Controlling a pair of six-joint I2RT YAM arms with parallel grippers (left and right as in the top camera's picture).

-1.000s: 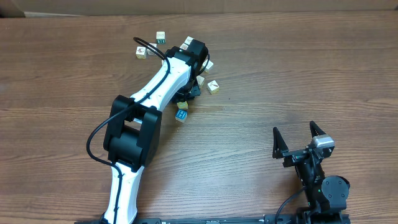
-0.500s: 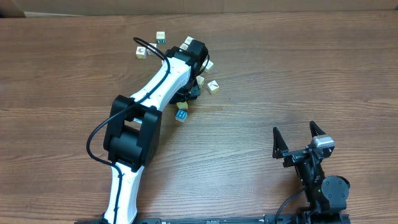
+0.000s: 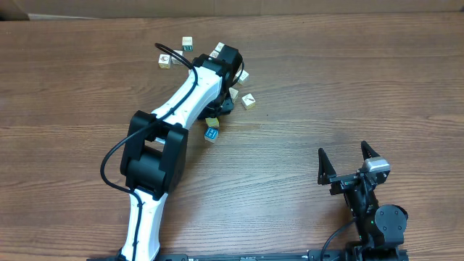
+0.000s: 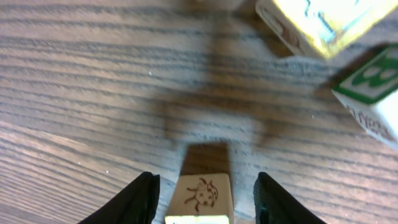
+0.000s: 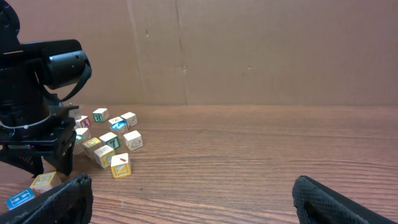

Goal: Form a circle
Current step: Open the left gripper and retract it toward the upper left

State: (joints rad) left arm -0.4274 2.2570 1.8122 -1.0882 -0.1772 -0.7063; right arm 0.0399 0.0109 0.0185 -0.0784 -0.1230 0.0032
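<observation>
The left arm [image 3: 190, 96] hides some cubes [image 3: 249, 101]; left gripper [image 4: 205, 179] sits loose around a cropped ladybug cube [image 4: 200, 194], right gripper [image 3: 346, 159] spread wide, above the wooden table [image 3: 348, 80].

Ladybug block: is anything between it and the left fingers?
No. The ladybug block sits between the left fingers, with only bare table showing in the gap on each side. The yellow block and green-lettered block lie farther ahead, out of the way.
</observation>
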